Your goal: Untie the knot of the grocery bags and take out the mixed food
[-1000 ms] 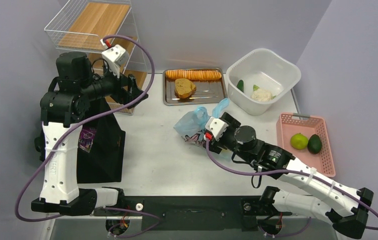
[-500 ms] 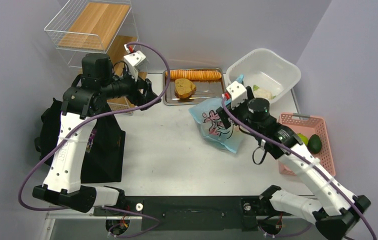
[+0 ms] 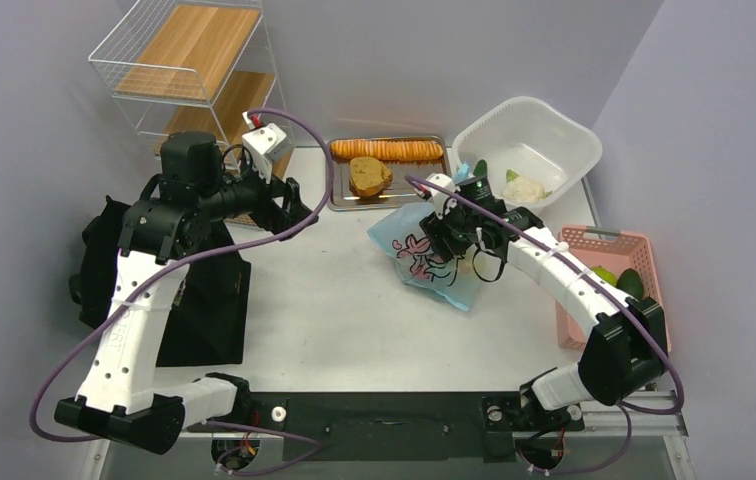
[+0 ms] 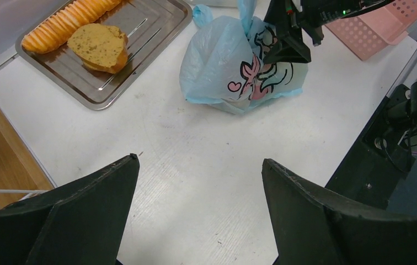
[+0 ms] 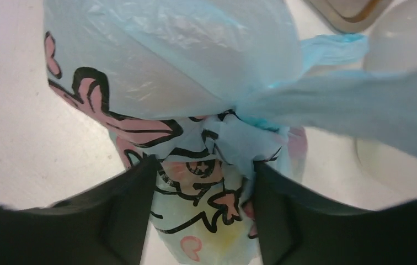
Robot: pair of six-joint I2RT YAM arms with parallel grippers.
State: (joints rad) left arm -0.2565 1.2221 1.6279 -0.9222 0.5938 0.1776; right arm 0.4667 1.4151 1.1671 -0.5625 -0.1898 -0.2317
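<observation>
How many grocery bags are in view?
2: the black tote at the left edge of the table, and the pale blue plastic bag near its middle. No others visible.

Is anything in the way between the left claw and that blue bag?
No, nothing visible. Only bare table lies between the left gripper and the blue bag; the right gripper is at the bag's far side.

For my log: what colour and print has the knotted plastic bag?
The plastic bag is pale blue with pink, black-outlined cartoons; clearest in the right wrist view.
</observation>
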